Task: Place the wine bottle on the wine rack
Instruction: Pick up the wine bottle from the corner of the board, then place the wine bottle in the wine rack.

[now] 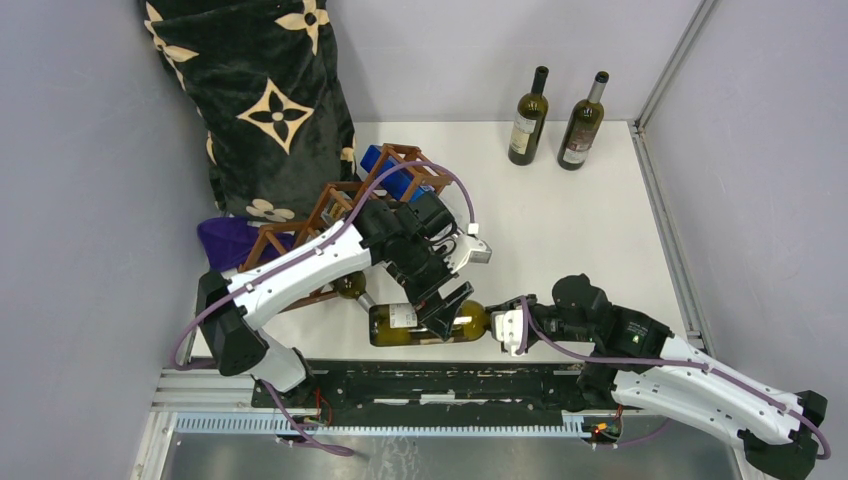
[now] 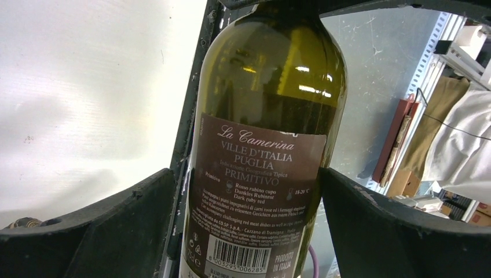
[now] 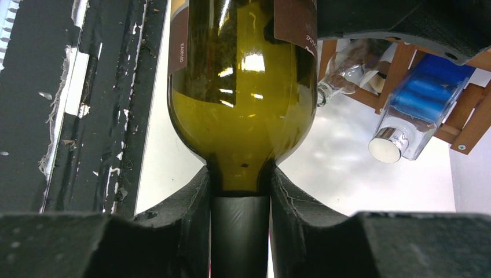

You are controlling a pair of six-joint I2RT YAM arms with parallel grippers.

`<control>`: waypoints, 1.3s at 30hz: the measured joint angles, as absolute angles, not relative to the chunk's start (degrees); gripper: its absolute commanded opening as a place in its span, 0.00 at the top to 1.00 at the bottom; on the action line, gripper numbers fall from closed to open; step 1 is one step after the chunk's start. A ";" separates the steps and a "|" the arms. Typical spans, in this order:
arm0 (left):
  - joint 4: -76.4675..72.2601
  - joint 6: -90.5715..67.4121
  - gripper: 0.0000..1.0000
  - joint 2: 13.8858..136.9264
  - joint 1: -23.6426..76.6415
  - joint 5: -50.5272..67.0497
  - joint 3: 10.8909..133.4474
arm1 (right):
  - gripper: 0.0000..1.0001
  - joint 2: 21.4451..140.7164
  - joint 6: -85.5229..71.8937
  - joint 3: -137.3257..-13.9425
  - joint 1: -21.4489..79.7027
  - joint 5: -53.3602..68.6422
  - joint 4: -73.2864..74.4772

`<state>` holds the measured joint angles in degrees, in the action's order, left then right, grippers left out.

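Note:
The wine bottle [image 1: 400,322], olive-green with a brown label, is held level above the table's front edge, neck to the right. My right gripper [image 1: 508,325] is shut on its neck [image 3: 240,197], both pads against the foil. My left gripper [image 1: 440,308] straddles the bottle's body [image 2: 266,116]. Its right finger [image 2: 394,231] touches the glass. A narrow gap shows between the left finger [image 2: 116,231] and the bottle. The reddish-brown wine rack [image 1: 330,200] stands behind the left arm and also shows in the right wrist view [image 3: 399,63].
The rack holds a blue bottle [image 1: 395,170] and a clear one [image 3: 347,63]. Two wine bottles [image 1: 528,118] [image 1: 583,122] stand at the back. A black patterned cushion [image 1: 260,100] leans at the back left above a purple cloth [image 1: 228,240]. Grey walls close both sides.

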<state>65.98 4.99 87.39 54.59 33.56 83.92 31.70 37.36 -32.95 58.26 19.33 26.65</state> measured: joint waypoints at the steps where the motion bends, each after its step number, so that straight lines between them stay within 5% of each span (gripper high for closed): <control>1: 65.95 4.89 0.00 87.39 54.33 33.61 83.92 | 1.00 31.70 37.34 -32.93 58.26 19.31 26.61; 23: 57.89 -1.28 0.00 82.76 48.56 26.65 85.56 | 1.00 30.59 35.18 -29.87 58.87 23.29 24.62; 39: 36.88 -5.54 0.00 56.18 48.56 2.63 78.19 | 1.00 33.89 26.48 -26.92 58.87 23.79 17.98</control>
<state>36.88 -5.54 56.18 48.56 2.63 78.19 33.89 26.48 -26.92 58.87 23.79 17.98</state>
